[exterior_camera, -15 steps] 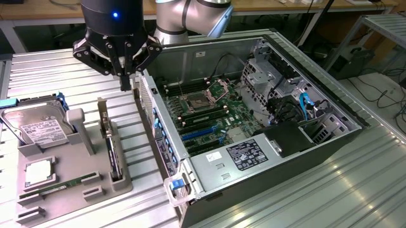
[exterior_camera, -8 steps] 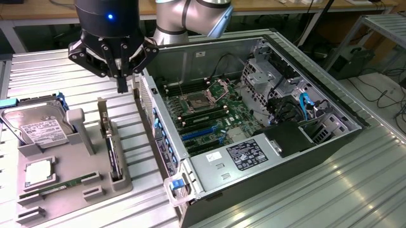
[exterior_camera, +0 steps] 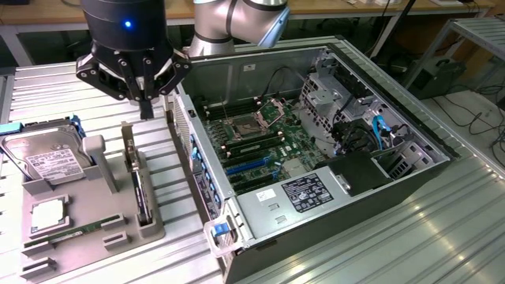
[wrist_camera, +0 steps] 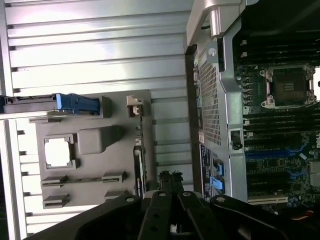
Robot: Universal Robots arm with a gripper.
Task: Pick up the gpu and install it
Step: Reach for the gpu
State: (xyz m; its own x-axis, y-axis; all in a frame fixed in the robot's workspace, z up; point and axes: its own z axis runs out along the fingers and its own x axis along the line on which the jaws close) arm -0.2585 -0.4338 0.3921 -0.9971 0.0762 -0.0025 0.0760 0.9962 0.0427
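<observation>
The gpu (exterior_camera: pixel 141 188) stands on its long edge in a slot of the grey holder tray (exterior_camera: pixel 94 251), with its silvery bracket at the far end. In the wrist view the gpu (wrist_camera: pixel 139 167) shows edge-on as a thin dark strip. My gripper (exterior_camera: pixel 146 112) hangs above the far end of the card, a little toward the case, and is apart from it. Its two fingers are pressed together and hold nothing. In the wrist view the gripper (wrist_camera: pixel 170 176) points down beside the card's edge. The open computer case (exterior_camera: pixel 355 183) lies on the exterior view's right, with blue expansion slots (exterior_camera: pixel 249 166) on its motherboard.
On the tray are a silver hard drive (exterior_camera: pixel 47 161) with blue rails, a square processor (exterior_camera: pixel 49 214) and a narrow RAM stick (exterior_camera: pixel 75 228). The case's perforated rear wall (exterior_camera: pixel 189 148) rises right beside the tray. Everything rests on a ribbed metal table (exterior_camera: pixel 410 248).
</observation>
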